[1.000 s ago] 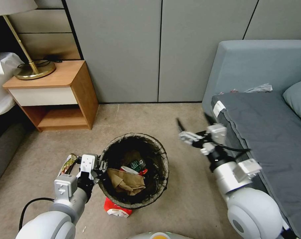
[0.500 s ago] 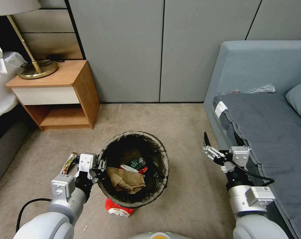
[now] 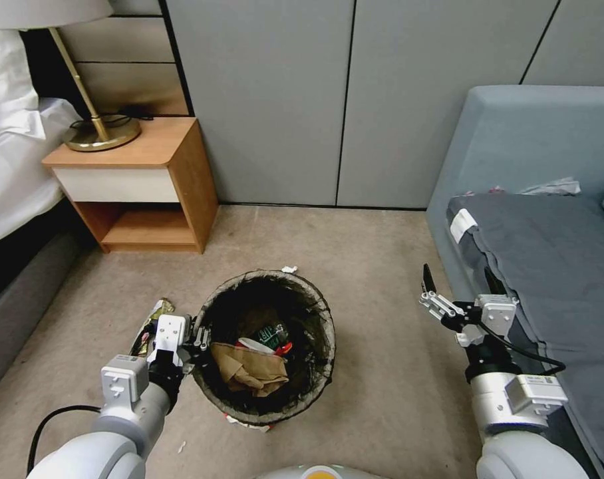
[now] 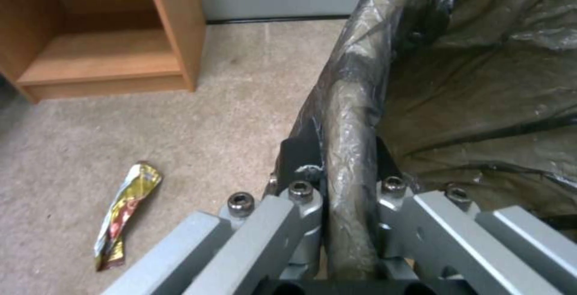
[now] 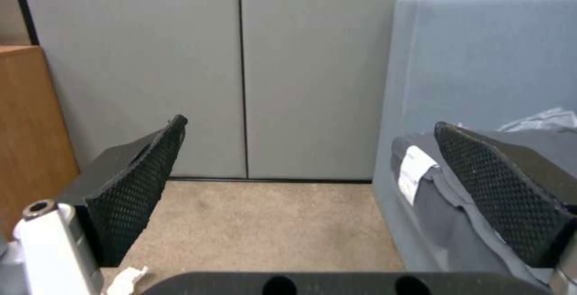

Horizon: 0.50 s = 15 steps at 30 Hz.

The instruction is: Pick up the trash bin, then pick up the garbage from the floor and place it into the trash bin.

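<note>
The trash bin, white with a dark bag over its rim, is in front of me on the carpet. My left gripper is shut on the left side of its rim, one finger inside and one outside. Brown paper, a green-labelled bottle and a red-and-white cup lie in the bin. A yellow snack wrapper lies on the floor just left of my left gripper. A red-and-white carton edge peeks out under the bin. My right gripper hangs open and empty beside the sofa.
A wooden nightstand with a brass lamp stands at the back left, next to a bed. A grey sofa fills the right side. A white tissue scrap lies behind the bin. Grey wall panels close off the back.
The camera has shifted, so the room slid right in the picture. My right arm moved down and shifted a little beside the sofa's edge. My left gripper kept its hold on the rim.
</note>
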Tool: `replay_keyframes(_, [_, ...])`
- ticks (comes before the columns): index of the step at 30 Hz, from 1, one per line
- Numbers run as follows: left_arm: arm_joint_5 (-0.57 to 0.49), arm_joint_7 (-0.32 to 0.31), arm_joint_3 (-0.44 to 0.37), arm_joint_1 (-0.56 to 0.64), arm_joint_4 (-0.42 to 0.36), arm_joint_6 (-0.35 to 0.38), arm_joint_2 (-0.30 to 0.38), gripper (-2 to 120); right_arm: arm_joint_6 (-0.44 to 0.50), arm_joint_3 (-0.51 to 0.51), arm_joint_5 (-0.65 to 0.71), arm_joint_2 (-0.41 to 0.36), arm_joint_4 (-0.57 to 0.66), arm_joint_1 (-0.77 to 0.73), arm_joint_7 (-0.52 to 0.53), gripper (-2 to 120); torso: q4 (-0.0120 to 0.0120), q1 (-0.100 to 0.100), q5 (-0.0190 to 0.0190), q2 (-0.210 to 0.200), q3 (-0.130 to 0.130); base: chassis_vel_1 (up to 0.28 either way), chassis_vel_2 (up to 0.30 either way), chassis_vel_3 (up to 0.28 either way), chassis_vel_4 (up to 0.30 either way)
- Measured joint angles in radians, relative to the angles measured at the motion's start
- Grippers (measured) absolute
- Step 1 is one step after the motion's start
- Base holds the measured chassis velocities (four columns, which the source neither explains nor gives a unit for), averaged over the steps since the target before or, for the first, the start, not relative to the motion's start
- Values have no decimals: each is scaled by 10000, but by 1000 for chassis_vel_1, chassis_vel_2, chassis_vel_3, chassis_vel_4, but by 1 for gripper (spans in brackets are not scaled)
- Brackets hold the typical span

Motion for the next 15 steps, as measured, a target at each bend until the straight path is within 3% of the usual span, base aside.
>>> replay_keyframes(15, [-42, -1, -49, -150, 0, -11, 18, 1, -81, 103, 62, 59, -134, 129, 103, 100, -1, 0, 0, 0, 0, 13, 12, 8, 9])
